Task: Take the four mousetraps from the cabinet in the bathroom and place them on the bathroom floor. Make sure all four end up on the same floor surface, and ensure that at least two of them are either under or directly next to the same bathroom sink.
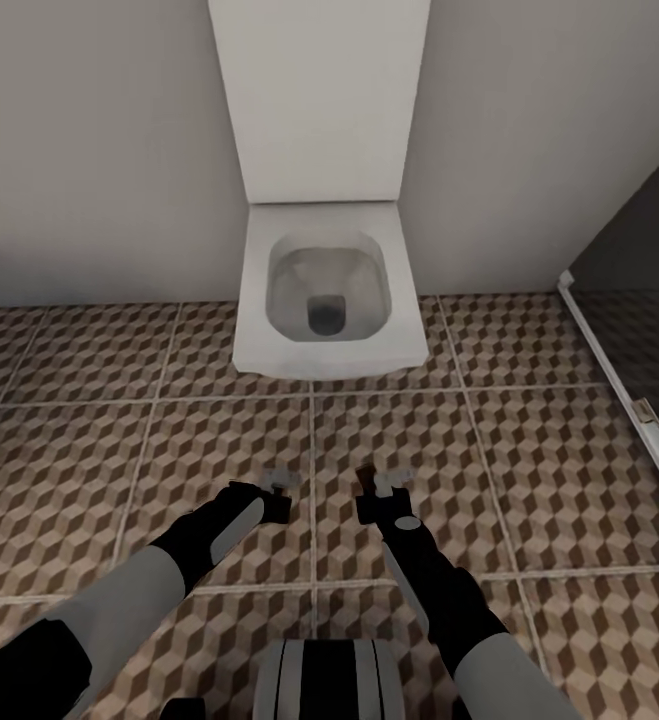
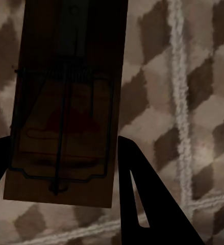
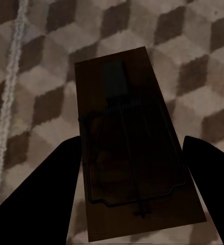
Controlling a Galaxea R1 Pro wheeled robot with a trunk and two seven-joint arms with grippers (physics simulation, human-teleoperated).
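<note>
The head camera took in one white toilet [image 1: 321, 300] far ahead on the cube-patterned floor [image 1: 89, 470]. Closer in, each wrist camera showed a mousetrap, two altogether: left gripper [image 2: 60, 168] clamped one mousetrap [image 2: 66, 102], right gripper [image 3: 132, 189] another [image 3: 134, 148].

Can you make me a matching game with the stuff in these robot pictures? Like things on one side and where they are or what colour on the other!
Things:
1. toilet
2. floor
3. left gripper
4. right gripper

Descriptions:
A. brown, beige and white cube pattern
B. white, against the wall
C. holds a mousetrap, on the glass screen's side
D. holds a mousetrap, on the side away from the glass screen

Pairs: 1-B, 2-A, 3-D, 4-C
</note>
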